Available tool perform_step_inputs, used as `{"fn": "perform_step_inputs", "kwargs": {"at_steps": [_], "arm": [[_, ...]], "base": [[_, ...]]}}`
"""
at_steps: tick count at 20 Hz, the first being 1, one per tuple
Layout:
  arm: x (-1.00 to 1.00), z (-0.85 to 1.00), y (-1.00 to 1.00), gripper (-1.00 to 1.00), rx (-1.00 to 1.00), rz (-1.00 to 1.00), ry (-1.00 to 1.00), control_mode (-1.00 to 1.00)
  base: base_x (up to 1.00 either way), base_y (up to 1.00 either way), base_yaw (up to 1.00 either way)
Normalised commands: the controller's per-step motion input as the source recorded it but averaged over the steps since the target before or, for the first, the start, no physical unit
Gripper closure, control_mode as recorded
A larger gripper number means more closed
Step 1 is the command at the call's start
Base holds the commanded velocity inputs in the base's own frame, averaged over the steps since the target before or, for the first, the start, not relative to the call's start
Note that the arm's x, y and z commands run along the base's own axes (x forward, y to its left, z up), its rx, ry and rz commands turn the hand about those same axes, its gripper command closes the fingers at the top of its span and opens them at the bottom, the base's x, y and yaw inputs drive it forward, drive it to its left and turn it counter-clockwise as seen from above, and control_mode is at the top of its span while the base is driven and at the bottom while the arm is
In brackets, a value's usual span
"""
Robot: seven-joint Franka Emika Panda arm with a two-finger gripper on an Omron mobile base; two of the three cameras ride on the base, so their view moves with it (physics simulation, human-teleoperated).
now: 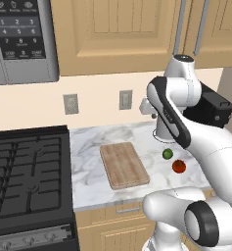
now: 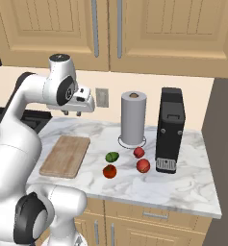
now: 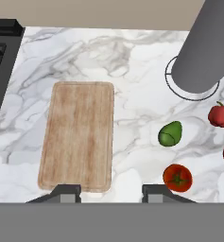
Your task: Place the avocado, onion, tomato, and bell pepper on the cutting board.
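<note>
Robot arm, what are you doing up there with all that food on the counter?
The gripper hangs high above the counter, holding nothing. The wooden cutting board lies bare. Off to its side sit the green avocado, a tomato and two more reddish vegetables, near the paper towel roll. None of them is on the board yet.

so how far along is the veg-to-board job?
Nothing done: the cutting board is bare. The pincer hangs above the counter, holding nothing. Avocado, tomato and two more red pieces all lie on the counter, waiting.
</note>
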Motion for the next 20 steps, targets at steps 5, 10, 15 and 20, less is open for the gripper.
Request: {"fn": "perform_step_inputs", "kwargs": {"at_steps": [5, 10, 15, 20], "arm": [[-0.1, 0.0, 0.0, -1.0, 0.0, 0.0, -0.01, -1.0], [-0.22, -0.18, -0.02, -1.0, 0.0, 0.0, 0.0, -1.0], [-0.29, -0.3, -0.12, -1.0, 0.0, 0.0, 0.0, -1.0], [-0.17, -0.31, -0.31, -1.0, 0.0, 0.0, 0.0, -1.0]], "base": [[0.0, 0.0, 0.0], [0.0, 0.0, 0.0], [0.0, 0.0, 0.0], [0.0, 0.0, 0.0]]}}
